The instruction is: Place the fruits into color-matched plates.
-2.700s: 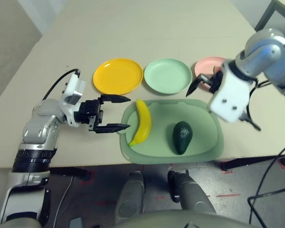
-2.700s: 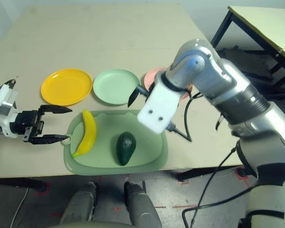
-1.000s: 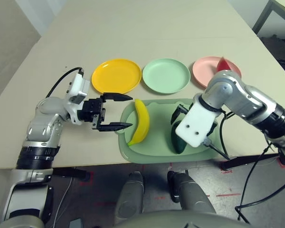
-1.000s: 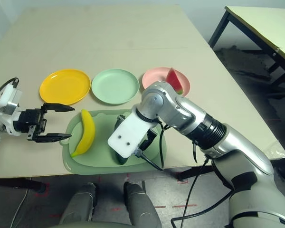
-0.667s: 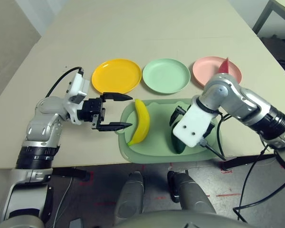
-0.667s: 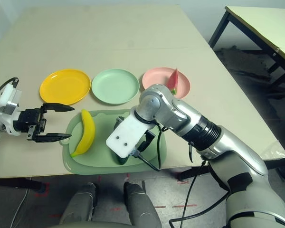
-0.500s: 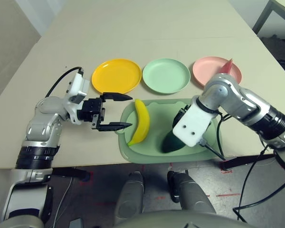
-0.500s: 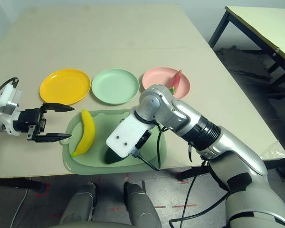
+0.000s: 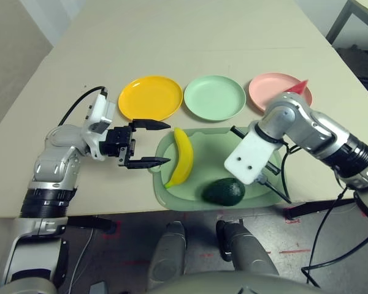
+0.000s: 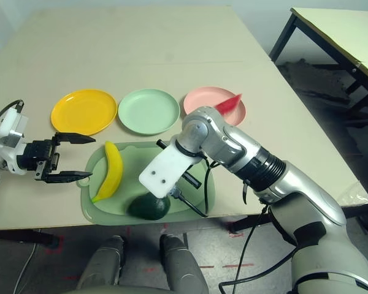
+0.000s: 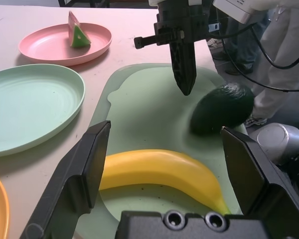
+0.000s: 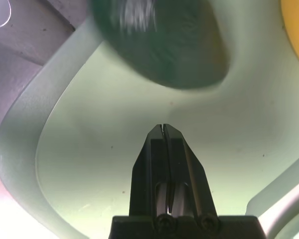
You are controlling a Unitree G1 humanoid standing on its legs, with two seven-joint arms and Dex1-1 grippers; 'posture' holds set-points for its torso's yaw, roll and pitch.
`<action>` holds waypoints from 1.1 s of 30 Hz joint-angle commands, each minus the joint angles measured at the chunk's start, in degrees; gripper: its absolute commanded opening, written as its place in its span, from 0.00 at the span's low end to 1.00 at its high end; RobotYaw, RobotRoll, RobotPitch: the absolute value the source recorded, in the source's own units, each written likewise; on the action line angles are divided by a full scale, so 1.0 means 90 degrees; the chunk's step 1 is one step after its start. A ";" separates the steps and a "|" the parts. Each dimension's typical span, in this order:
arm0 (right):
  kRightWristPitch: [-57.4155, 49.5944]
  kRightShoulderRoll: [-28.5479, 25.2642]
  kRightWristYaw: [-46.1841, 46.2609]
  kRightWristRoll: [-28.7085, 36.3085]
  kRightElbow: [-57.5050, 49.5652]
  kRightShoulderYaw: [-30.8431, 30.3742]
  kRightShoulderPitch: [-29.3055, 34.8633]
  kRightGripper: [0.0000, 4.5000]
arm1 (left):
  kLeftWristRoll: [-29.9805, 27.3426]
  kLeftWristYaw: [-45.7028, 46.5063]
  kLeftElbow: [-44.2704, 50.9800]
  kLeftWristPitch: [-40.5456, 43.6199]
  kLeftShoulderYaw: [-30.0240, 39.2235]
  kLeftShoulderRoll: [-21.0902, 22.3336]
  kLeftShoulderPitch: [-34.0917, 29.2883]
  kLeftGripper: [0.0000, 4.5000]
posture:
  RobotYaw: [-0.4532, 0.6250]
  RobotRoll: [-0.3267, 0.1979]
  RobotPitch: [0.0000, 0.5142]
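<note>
The right gripper points down over the light-green cutting mat, its two black fingers pressed flat together with nothing between them. The avocado lies on its side on the mat just past the fingertips, near the mat's front edge, apart from the gripper. The banana lies along the mat's left part, untouched. The left gripper hovers just off the mat's left edge, pointing toward the banana, its fingers spread wide and holding nothing. Behind the mat three plates stand in a row: the yellow plate behind its left corner, the green plate behind its middle, and the pink plate behind its right corner. The watermelon wedge rests in the pink plate.
</note>
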State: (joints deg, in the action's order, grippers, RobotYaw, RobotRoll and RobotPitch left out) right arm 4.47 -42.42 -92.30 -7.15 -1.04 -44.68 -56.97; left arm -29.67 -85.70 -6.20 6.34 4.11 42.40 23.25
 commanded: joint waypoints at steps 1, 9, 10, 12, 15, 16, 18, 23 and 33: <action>0.0027 -0.0112 -0.0022 0.0079 0.0004 -0.0051 -0.0127 0.01 | -0.0006 -0.0009 0.0069 0.0028 -0.0036 0.0010 -0.0070 1.00 | 0.46 0.62 0.39; 0.0250 -0.0314 -0.0022 -0.0057 0.0315 -0.0147 -0.0382 0.55 | -0.0006 -0.0028 0.0109 0.0072 -0.0121 -0.0065 -0.0051 1.00 | 0.44 0.62 0.39; 0.0345 -0.0377 -0.0022 -0.0062 0.0396 -0.0165 -0.0458 0.64 | -0.0001 -0.0034 0.0091 0.0066 -0.0124 -0.0067 -0.0034 1.00 | 0.44 0.62 0.39; 0.0485 -0.0472 -0.0022 -0.0020 0.0490 -0.0170 -0.0578 0.81 | 0.0008 -0.0055 0.0045 0.0047 -0.0126 -0.0062 0.0002 1.00 | 0.44 0.62 0.39; 0.0577 -0.0587 -0.0022 0.0143 0.0411 -0.0116 -0.0698 0.98 | 0.0016 -0.0089 -0.0014 0.0026 -0.0122 -0.0047 0.0039 1.00 | 0.44 0.62 0.38; 0.0578 -0.0620 -0.0022 0.0207 0.0337 -0.0092 -0.0715 0.98 | 0.0020 -0.0100 -0.0024 0.0022 -0.0122 -0.0044 0.0042 1.00 | 0.44 0.62 0.38; 0.0494 -0.0714 -0.0022 0.0379 0.0082 -0.0067 -0.0733 0.98 | 0.0022 -0.0124 -0.0035 0.0023 -0.0124 -0.0038 0.0045 1.00 | 0.44 0.62 0.38; 0.0121 -0.0796 -0.0022 0.0811 -0.0567 0.0001 -0.0715 0.98 | -0.0003 -0.0220 -0.0010 0.0074 -0.0144 -0.0021 0.0033 1.00 | 0.43 0.62 0.39; -0.0174 -0.0506 -0.0022 0.0911 -0.1057 0.0206 -0.0565 0.98 | -0.0033 -0.0379 0.0137 0.0191 -0.0115 0.0071 -0.0094 1.00 | 0.44 0.62 0.39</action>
State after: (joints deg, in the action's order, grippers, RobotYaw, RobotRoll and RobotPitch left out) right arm 3.34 -47.21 -92.32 0.18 -8.94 -43.60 -62.58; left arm -29.78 -88.57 -6.33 7.65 3.61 42.14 23.26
